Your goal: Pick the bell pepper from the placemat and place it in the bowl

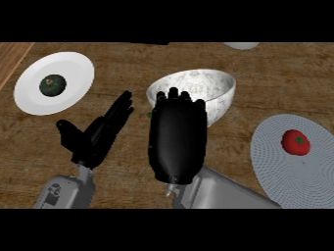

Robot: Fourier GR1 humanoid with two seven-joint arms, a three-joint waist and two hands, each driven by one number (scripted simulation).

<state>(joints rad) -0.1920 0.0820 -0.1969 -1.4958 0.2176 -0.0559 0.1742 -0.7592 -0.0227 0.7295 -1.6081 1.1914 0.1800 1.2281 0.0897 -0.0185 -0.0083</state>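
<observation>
Just beyond the fingertips of the right hand [175, 142], which is held flat with straight fingers holding nothing, stands the bowl [211, 84], the red bell pepper [296, 142] lies on the placemat [299, 176] to its right, and the left hand [97, 132] rests open beside it.

Looks like a kitchen: wooden table [285, 73] set with a white bowl [216, 93], a white plate [72, 66], and a grey placemat [307, 176] with a red bell pepper [296, 142] on it.
</observation>
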